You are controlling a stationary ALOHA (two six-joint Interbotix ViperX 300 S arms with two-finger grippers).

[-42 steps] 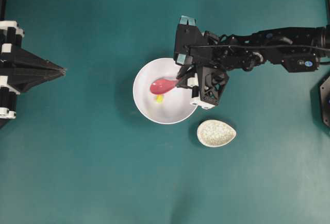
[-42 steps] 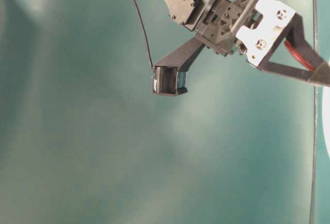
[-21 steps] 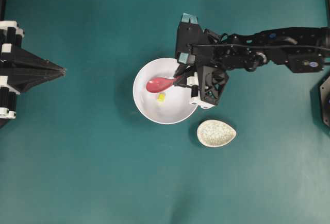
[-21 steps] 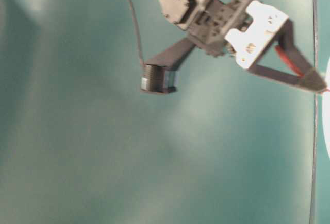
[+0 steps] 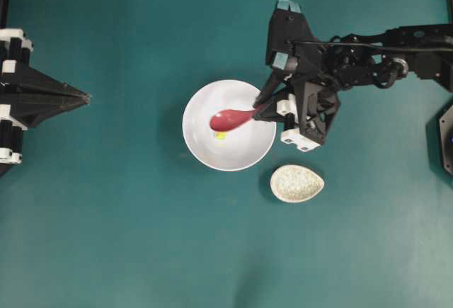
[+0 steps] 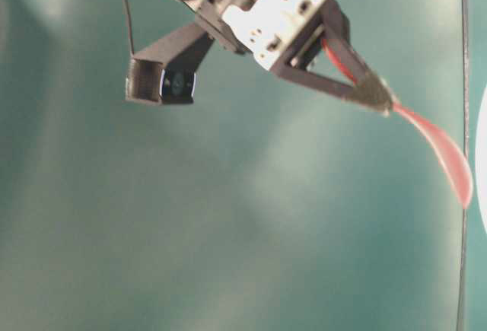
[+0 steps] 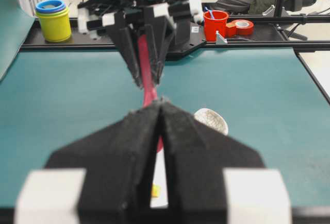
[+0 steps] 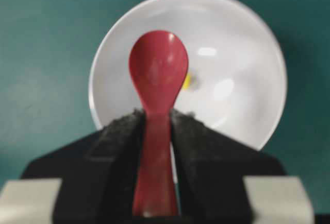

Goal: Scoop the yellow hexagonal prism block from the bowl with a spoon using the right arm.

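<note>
Clamping the spoon (image 5: 232, 117) by its handle, the right gripper (image 5: 263, 110) holds the scoop above the bowl (image 5: 205, 154), where the yellow hexagonal prism block (image 5: 220, 135) lies just beside the scoop; the left gripper (image 7: 161, 112), well apart, has its jaws pressed together, holding nothing

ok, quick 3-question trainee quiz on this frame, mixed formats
1. True or false: the yellow block lies in the spoon scoop.
2. The right tool holds: A) the speckled dish B) the spoon handle C) nothing.
3. Fill in: the left tool is ____.

Key: 1 false, it sits on the white bowl floor beside the scoop. 2 B. 3 shut, away from the bowl.
</note>
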